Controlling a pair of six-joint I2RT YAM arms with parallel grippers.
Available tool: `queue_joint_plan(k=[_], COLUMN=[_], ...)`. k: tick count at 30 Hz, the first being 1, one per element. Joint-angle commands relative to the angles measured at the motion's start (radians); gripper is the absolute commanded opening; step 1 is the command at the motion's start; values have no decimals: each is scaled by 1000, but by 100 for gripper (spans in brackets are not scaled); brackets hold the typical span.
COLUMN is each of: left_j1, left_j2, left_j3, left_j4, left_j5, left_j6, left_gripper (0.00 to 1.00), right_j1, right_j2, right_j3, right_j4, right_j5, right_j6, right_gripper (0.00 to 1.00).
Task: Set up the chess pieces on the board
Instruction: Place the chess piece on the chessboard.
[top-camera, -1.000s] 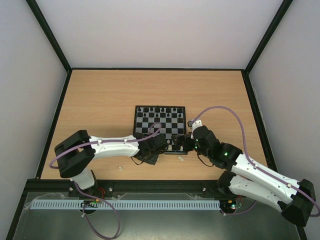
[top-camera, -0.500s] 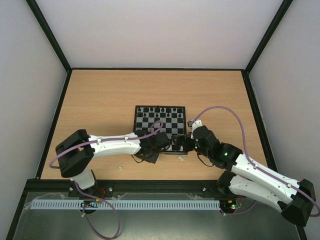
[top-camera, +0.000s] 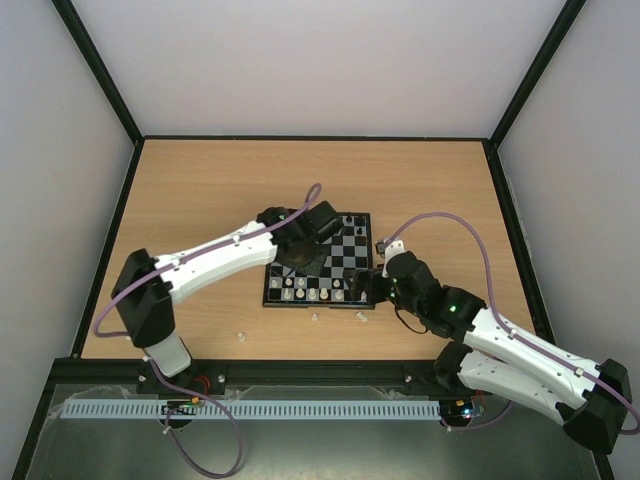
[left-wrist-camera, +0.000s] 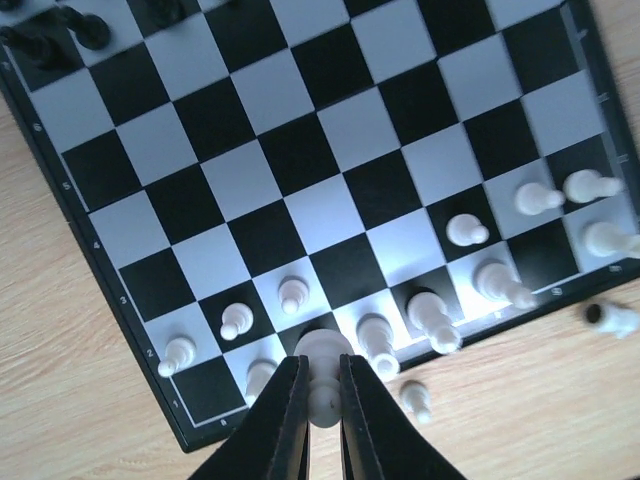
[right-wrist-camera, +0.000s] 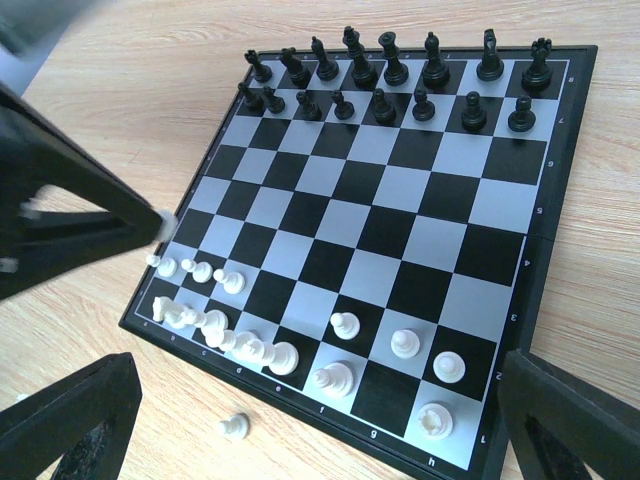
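The right gripper (top-camera: 366, 288) sits low at the near right corner of the board (top-camera: 345, 255), its fingers (right-wrist-camera: 75, 420) spread wide with nothing between them. A loose white piece (right-wrist-camera: 234, 427) lies on the table (top-camera: 200, 200) just off the board's near edge. The top view adds a pale speck (top-camera: 240, 335) further left, too small to identify. White pieces (right-wrist-camera: 215, 330) crowd the two near ranks. The left gripper (left-wrist-camera: 322, 370) hangs over the board's left part, clamped tight on one held white piece (left-wrist-camera: 320, 398). Both wrist views show this grasp; in the top view the arm hides it. Black pieces (right-wrist-camera: 400, 75) fill the two far ranks, seen whole only from the right wrist.
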Motion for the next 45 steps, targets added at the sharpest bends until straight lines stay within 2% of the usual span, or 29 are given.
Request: queue_joint_plan(k=[1, 15, 45], left_j1=[14, 40, 50], left_j2=[92, 199, 249], left_j3=[17, -37, -99], left_j4=[-38, 104, 169], left_j5=[21, 109, 124], left_j6=[88, 123, 123], left_gripper=[10, 10, 14], right_j1=[2, 2, 2], right_j2=[-11, -4, 1], right_j3=[-13, -13, -16], right_j4=[-14, -12, -10], right_j5=[10, 10, 4], right_j6=[1, 1, 2], right_gripper=[99, 99, 98])
